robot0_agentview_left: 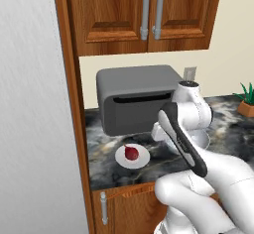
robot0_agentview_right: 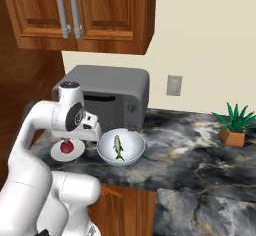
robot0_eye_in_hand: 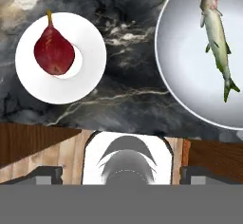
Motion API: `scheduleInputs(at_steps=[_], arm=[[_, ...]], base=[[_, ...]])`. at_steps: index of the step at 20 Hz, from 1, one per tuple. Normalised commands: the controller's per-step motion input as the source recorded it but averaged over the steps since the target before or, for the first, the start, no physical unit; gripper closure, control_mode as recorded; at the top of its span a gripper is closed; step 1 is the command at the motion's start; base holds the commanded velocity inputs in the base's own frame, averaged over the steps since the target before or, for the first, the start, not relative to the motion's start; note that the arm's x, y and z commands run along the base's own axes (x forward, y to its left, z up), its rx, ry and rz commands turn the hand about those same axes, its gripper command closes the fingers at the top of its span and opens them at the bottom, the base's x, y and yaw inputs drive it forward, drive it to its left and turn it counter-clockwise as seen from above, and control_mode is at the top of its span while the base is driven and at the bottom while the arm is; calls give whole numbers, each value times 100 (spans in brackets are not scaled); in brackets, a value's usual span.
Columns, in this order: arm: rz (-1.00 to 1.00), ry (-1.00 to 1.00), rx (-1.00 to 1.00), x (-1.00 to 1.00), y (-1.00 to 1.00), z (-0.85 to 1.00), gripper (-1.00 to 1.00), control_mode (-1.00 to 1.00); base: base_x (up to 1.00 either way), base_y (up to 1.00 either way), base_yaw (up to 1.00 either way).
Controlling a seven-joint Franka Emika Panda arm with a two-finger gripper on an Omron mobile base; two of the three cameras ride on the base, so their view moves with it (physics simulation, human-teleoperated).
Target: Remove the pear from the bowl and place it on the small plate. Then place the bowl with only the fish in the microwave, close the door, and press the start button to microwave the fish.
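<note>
Biggest thing I've got in front of me is the dark marbled counter (robot0_agentview_right: 200, 150), with wooden upper cabinets (robot0_agentview_left: 144, 15) above it and a wooden base cabinet (robot0_agentview_left: 124, 205) below. Sitting at the back of the counter is a dark grey boxy appliance (robot0_agentview_right: 112, 97); there's a wall outlet (robot0_agentview_right: 174, 85) on the cream wall to its right and a little potted plant (robot0_agentview_right: 234, 125) far off at the right end.

My arm is bent over the front edge of the counter, wrist hanging above the stretch between the two dishes. The gripper (robot0_eye_in_hand: 121, 178) is pointing straight down, and from the hand view I can see its two dark tips spread wide at the bottom corners with nothing between them, so jaws are let go and empty.

The bowl (robot0_agentview_right: 121, 147) sits on the counter just in front of the grey appliance, right of the wrist, and the fish (robot0_eye_in_hand: 217, 40) lies alone inside it, stretched out along the bottom. Left of that, apart from the bowl with bare counter between, is the small plate (robot0_eye_in_hand: 90, 76). The pear (robot0_eye_in_hand: 53, 52) rests on it, a bit off centre, stem poking away from the gripper.
</note>
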Motion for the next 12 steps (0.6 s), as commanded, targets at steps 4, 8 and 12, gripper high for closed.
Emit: scheduleInputs(at_steps=[4,8,12], arm=[[-29,0,34,-37,-100,69,-100,-100],[-23,0,28,-16,-100,12,-100,-100],[-11,0,24,10,-96,-8,-100,-100]], base=[[0,0,0],[0,0,0],[0,0,0]])
